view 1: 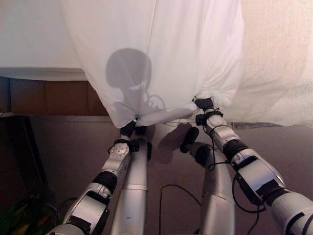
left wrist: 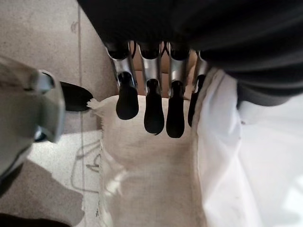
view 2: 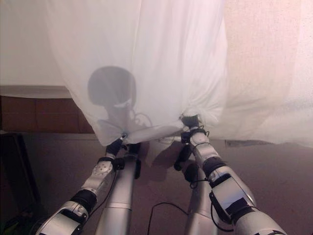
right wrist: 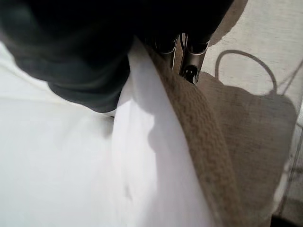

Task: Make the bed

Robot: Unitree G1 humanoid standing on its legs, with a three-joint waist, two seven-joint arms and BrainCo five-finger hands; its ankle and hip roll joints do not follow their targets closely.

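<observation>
A white sheet [view 1: 161,58] hangs off the bed's near edge, lined with a beige woven blanket [left wrist: 142,179]. Both hands hold its lower hem up over the floor. My left hand [view 1: 128,129] grips the hem's left corner; in the left wrist view its fingers [left wrist: 147,111] curl over the beige cloth with the thumb [left wrist: 71,97] at the corner. My right hand [view 1: 204,105] is bunched into the hem further right, where the cloth gathers into folds. In the right wrist view its fingers [right wrist: 191,60] are mostly buried between the white sheet [right wrist: 142,156] and the beige blanket [right wrist: 203,132].
The white mattress [view 1: 29,44] runs off to the left above a brown wooden bed frame [view 1: 54,98]. More beige blanket [view 1: 279,73] drapes over the bed at the right. A dark piece of furniture [view 1: 19,147] stands at the lower left on the brown floor.
</observation>
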